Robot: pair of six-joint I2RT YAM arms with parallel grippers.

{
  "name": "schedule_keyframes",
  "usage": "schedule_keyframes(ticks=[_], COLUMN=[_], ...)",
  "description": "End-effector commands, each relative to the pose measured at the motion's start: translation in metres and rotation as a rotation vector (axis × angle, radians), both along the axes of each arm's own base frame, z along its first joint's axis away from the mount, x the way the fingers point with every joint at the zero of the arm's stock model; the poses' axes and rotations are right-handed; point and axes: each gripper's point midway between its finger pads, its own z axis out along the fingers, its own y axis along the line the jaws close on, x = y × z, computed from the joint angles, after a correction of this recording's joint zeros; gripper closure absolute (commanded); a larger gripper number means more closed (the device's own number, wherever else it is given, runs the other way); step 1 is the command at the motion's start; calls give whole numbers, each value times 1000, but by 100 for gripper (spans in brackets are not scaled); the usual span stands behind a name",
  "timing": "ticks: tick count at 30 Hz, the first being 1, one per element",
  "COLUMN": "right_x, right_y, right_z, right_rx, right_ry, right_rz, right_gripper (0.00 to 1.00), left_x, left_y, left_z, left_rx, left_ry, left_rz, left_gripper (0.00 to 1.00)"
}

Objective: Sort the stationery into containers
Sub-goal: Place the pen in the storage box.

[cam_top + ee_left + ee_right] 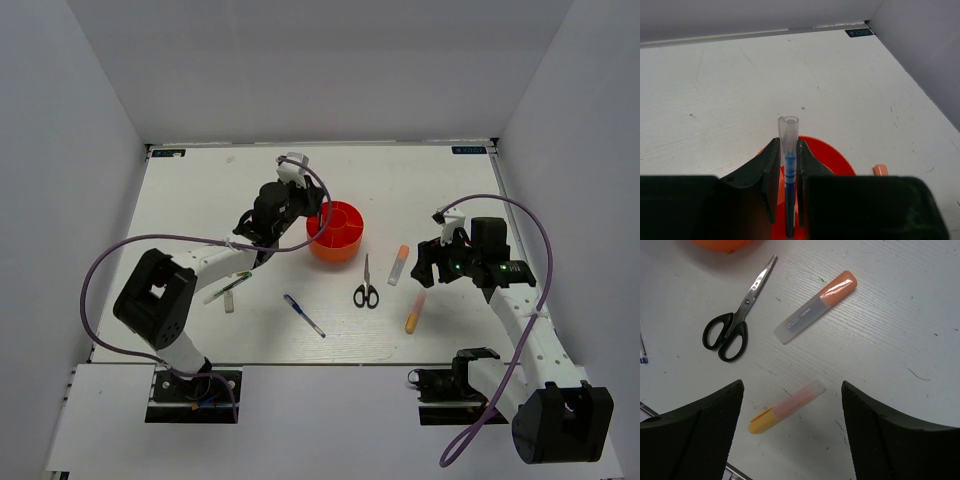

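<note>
Your light bright, even, overhead, soft shadows by the scissors [746,302], faint sheen on the marker [815,307] cap — near fingers [695,440] dark and soft in wrist views.

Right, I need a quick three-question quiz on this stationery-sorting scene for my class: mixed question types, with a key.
1. True or false: the left end effector is shut on a pen over the tub.
2. Which lies nearest the tub? A scissors B highlighter C marker
3. Fill in: the open right end effector hangs over the ____.
Key: 1 true; 2 A; 3 highlighter.
</note>
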Motion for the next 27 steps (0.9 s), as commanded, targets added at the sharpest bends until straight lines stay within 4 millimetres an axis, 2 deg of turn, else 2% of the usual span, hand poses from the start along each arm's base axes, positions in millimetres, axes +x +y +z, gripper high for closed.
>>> schedule_keyframes(ticks=[1, 6, 8, 9, 10, 13, 15, 17, 18, 20, 21, 22, 24, 25, 26, 27], right_x=[3, 3, 3, 3, 3, 2, 2, 3, 3, 2, 2, 3, 2, 2, 3, 2], right_y=[3, 4, 3, 4, 4, 3, 4, 4, 3, 3, 4, 3, 3, 3, 3, 2], right_z=[9, 9, 10, 9, 9, 9, 9, 9, 9, 8, 9, 8, 9, 9, 10, 9], right_rx=[15, 20, 21, 21, 21, 24, 23, 24, 24, 22, 22, 22, 22, 21, 19, 17], right_ry=[-22, -24, -24, -22, -23, -18, -17, -20, -19, -16, -19, -19, -19, -21, -25, -22], right_rz=[11, 13, 11, 14, 12, 10, 14, 12, 9, 12, 15, 12, 12, 13, 13, 11], right_gripper=[19, 19, 19, 19, 19, 19, 19, 19, 19, 19, 19, 19, 18, 18, 18, 18], left_x=[2, -5, -8, -11, -13, -19, -22, -25, -25, -25, -26, -25, -28, -30, -34, -39], left_y=[2, 8, 10, 13, 13, 15, 16, 15, 16, 16, 16, 17, 17, 22, 27, 30], left_z=[18, 0, 2, -9, -10, -18, -17, -15, -14, -5, -7, 2, 12, 17, 32, 29], left_rx=[-34, -23, -36, -24, -30, -18, -17, -14, -13, -21, -9, -17, -19, -23, -35, -11], left_ry=[-85, -76, -82, -64, -59, -50, -52, -53, -51, -64, -54, -66, -81, -82, -108, -88], left_rz=[39, 58, 64, 65, 67, 70, 70, 65, 65, 66, 66, 67, 67, 78, 86, 85], left_gripper=[100, 100, 100, 100, 100, 88, 67, 59, 50, 49, 44, 42, 40, 43, 50, 59])
